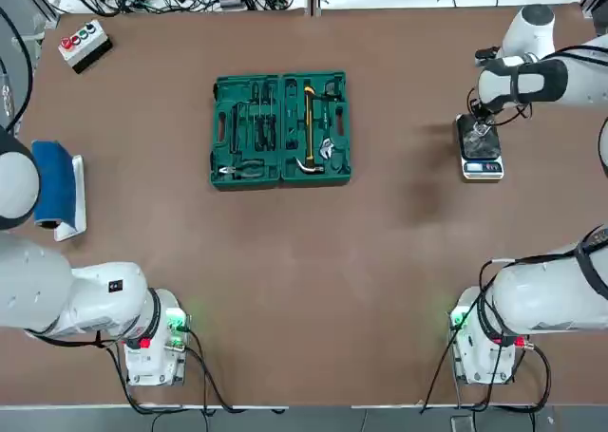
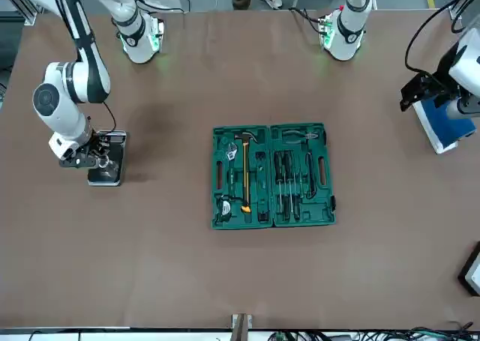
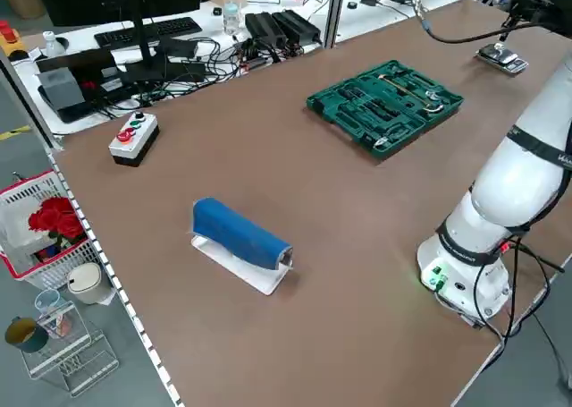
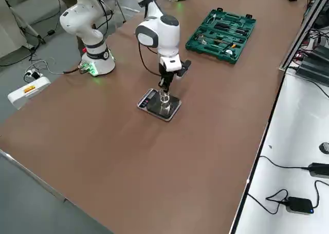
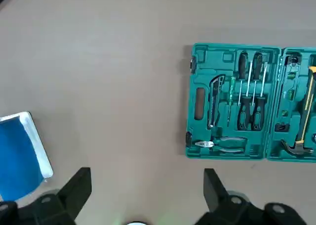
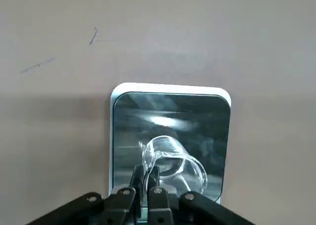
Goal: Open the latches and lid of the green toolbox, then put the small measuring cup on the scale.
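Cup (image 6: 170,161) is over the scale (image 6: 129,131), at the robot's far right on the counter (image 1: 285,290). It's clear and sits at a tilt in the wrist view, above the dark platform; can't tell if its base fully touches down. Scale's front strip faces the robot's side.

Right gripper (image 6: 146,169) is right at the cup, low over the platform, fingers nearly together with the cup's thin wall pinched between them. Looks like a hold on the wall, not released.

Toolbox (image 1: 296,149) is in the mid-far part of the counter, lying open flat, both halves side by side. Lid (image 1: 218,133) is the left half, with pliers (image 1: 249,171) and screwdrivers (image 5: 244,113); hammer (image 1: 309,119) is in the other half. Latches (image 5: 193,65) are undone.

Left gripper (image 5: 147,171) is up over the left part of the counter, wide open, nothing in it, apart from everything. Blue roll (image 1: 54,185) on its white base is at the left; button box (image 1: 85,46) is far left.

Progress: opening part done, cup part nearly done. Left to do, I'd judge: settle the cup flat, let go, back off. Risk: cup tips if the fingers drag its wall on release.
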Motion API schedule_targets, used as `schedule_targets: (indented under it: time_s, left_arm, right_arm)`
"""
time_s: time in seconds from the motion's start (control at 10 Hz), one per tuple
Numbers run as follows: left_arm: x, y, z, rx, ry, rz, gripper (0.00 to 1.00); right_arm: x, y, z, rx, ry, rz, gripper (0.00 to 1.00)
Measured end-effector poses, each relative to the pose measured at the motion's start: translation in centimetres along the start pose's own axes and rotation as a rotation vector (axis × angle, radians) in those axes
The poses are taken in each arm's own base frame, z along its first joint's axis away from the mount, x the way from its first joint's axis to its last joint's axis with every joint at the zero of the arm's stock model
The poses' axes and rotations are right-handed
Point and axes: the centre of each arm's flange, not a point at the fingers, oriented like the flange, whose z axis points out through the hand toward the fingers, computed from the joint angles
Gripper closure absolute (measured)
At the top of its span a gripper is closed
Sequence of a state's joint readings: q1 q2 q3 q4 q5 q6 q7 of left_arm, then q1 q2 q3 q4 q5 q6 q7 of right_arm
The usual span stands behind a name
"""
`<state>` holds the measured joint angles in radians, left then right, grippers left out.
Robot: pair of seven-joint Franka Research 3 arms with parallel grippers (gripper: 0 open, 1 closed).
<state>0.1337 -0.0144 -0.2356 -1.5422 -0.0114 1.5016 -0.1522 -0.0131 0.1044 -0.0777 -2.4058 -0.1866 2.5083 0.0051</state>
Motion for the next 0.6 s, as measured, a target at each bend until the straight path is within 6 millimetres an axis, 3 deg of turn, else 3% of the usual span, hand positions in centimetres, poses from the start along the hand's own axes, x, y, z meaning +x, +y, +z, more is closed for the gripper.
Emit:
schedule_targets:
  time_s: [0.6]
  left_arm:
    - [0.0,-0.5,0.2,0.001,-0.013,0.016,0.00]
  right_arm:
    - [-0.6,0.6,1.4,-0.020,-0.008,-0.017,0.93]
